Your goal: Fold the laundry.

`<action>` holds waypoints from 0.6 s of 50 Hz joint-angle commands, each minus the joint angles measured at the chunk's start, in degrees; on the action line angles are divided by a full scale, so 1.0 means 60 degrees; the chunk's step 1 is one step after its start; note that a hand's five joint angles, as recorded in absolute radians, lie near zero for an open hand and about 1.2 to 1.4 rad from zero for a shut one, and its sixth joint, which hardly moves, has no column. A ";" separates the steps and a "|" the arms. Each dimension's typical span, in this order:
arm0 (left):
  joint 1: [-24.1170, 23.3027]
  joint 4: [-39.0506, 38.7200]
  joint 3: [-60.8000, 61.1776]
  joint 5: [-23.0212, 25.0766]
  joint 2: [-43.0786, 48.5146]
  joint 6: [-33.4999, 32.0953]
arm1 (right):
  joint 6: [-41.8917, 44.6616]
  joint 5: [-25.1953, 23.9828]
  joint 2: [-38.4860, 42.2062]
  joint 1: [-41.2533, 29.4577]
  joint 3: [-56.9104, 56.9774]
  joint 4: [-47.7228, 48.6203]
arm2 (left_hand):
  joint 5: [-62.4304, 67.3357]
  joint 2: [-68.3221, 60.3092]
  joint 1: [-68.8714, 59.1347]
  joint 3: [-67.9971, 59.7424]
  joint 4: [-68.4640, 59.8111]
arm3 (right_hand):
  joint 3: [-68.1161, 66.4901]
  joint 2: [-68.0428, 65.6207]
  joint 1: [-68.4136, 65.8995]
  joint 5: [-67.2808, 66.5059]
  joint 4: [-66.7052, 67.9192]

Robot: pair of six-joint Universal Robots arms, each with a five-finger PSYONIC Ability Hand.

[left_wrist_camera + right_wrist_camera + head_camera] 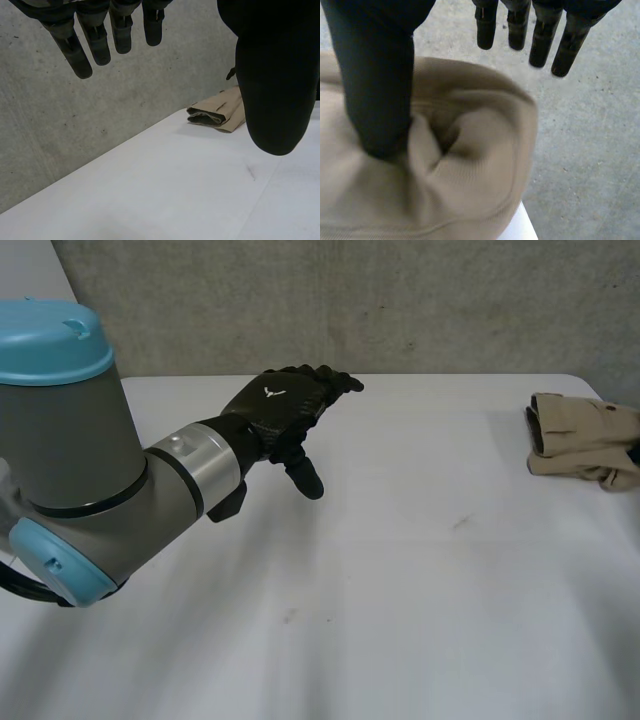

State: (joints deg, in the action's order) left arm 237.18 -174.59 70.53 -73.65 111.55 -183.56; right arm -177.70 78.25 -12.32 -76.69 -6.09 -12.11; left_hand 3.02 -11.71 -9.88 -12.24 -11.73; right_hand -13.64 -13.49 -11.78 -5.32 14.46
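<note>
1. Hovering over the white worktop [400,570], the left hand [285,410] ends the grey arm [90,470] with the light-blue caps. It is released: in its own wrist view the fingers [80,55] hang straight and spread, the thumb [272,75] stands apart from them, and nothing lies between them.
2. The tan garment [575,435] is well apart from the left hand, out past its fingertips towards the thumb side. It lies folded into a thick bundle on the worktop, near the grey concrete wall [400,300]. In the left wrist view the bundle [220,112] shows just beside the thumb, its layered fold facing the hand.
3. The right hand [377,75] is at that garment [470,165]. Its thumb tip rests in a crease of the cloth, while its fingers [540,45] stay straight and clear of the fabric, reaching past the cloth's edge. The hand is released and pinches nothing.
</note>
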 commanded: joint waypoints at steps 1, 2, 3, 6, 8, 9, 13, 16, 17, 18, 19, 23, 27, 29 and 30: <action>0.0007 0.0007 0.0052 0.0000 -0.0090 0.0286 | 0.0612 0.0200 -0.0114 0.0227 -0.0025 -0.0369 | -0.0356 0.0136 -0.0167 0.0226 0.0141 | 0.0606 0.0582 0.0296 0.0887 -0.0744; 0.0007 0.0007 0.0052 0.0000 -0.0119 0.0286 | 0.0888 0.0258 -0.0202 0.0228 0.0004 -0.0457 | -0.0356 0.0136 -0.0167 0.0226 0.0141 | 0.0606 0.0582 0.0296 0.0887 -0.0744; 0.0007 0.0007 0.0066 0.0000 -0.0134 0.0286 | 0.1051 0.0273 -0.0304 0.0242 0.0004 -0.0487 | -0.0356 0.0136 -0.0167 0.0226 0.0141 | 0.0606 0.0582 0.0296 0.0887 -0.0744; -0.0008 0.0007 0.0081 -0.0015 -0.0163 0.0286 | 0.1926 0.0302 -0.0990 0.0213 -0.0185 -0.0822 | -0.0356 0.0136 -0.0167 0.0226 0.0141 | 0.0606 0.0582 0.0296 0.0887 -0.0744; -0.0008 0.0007 0.0110 -0.0015 -0.0192 0.0300 | 0.2529 0.0332 -0.1358 0.0140 -0.0375 -0.1043 | -0.0356 0.0136 -0.0167 0.0226 0.0141 | 0.0606 0.0582 0.0296 0.0887 -0.0744; -0.0008 0.0007 0.0110 -0.0029 -0.0222 0.0286 | 0.2865 0.0346 -0.1548 0.0125 -0.0478 -0.1131 | -0.0356 0.0136 -0.0167 0.0226 0.0141 | 0.0606 0.0582 0.0296 0.0887 -0.0744; 0.0007 0.0007 0.0198 -0.0030 -0.0485 0.0301 | 0.4536 0.0668 -0.2763 -0.0137 -0.1180 -0.1424 | -0.0384 0.0164 -0.0139 0.0254 0.0169 | 0.0606 0.0582 0.0296 0.0887 -0.0744; 0.0036 0.0007 0.0242 -0.0044 -0.0660 0.0301 | 0.5299 0.1078 -0.3862 -0.1088 -0.2059 -0.1600 | -0.0439 0.0220 -0.0084 0.0309 0.0225 | 0.0606 0.0582 0.0296 0.0887 -0.0744; 0.0051 0.0007 0.0242 -0.0059 -0.0705 0.0301 | 0.5402 0.1152 -0.4140 -0.1395 -0.2278 -0.1615 | -0.0440 0.0220 -0.0083 0.0310 0.0225 | 0.0606 0.0582 0.0296 0.0887 -0.0744; 0.0065 0.0007 0.0257 -0.0102 -0.0763 0.0301 | 0.5475 0.1254 -0.4665 -0.1964 -0.2745 -0.1600 | -0.0440 0.0220 -0.0083 0.0310 0.0225 | 0.0606 0.0582 0.0296 0.0887 -0.0744; 0.0094 -0.0007 0.0242 -0.0161 -0.0822 0.0301 | 0.5476 0.1298 -0.4917 -0.2260 -0.2938 -0.1600 | -0.0440 0.0220 -0.0083 0.0310 0.0225 | 0.0606 0.0582 0.0296 0.0887 -0.0744; 0.0197 -0.0109 0.0242 -0.0644 -0.1042 0.0228 | 0.5111 0.1357 -0.5899 -0.3607 -0.3890 -0.1352 | -0.0468 0.0248 -0.0055 0.0338 0.0253 | 0.0606 0.0582 0.0296 0.0887 -0.0744; 0.0840 -0.0636 0.0301 -0.1142 -0.1305 0.0125 | 0.4014 0.1299 -0.6486 -0.4868 -0.5266 -0.0796 | -0.0504 0.0284 -0.0019 0.0373 0.0289 | 0.0606 0.0582 0.0296 0.0887 -0.0744; 0.1557 -0.0959 0.0359 -0.1143 -0.1379 -0.0050 | 0.3530 0.1240 -0.6735 -0.5322 -0.5954 -0.0503 | -0.0504 0.0284 -0.0019 0.0373 0.0289 | 0.0606 0.0582 0.0296 0.0887 -0.0744; 0.1821 -0.1018 0.0345 -0.1099 -0.1365 -0.0153 | 0.3151 0.1211 -0.7084 -0.5759 -0.6683 -0.0183 | -0.0504 0.0284 -0.0019 0.0373 0.0289 | 0.0606 0.0582 0.0296 0.0887 -0.0744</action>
State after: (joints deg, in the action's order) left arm 240.22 -176.68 72.20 -78.52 104.60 -182.50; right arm -148.85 86.38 -49.06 -100.72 -32.53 -19.17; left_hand 3.02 -11.71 -9.88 -12.24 -11.73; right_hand -12.09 -12.75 -11.67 -4.16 13.56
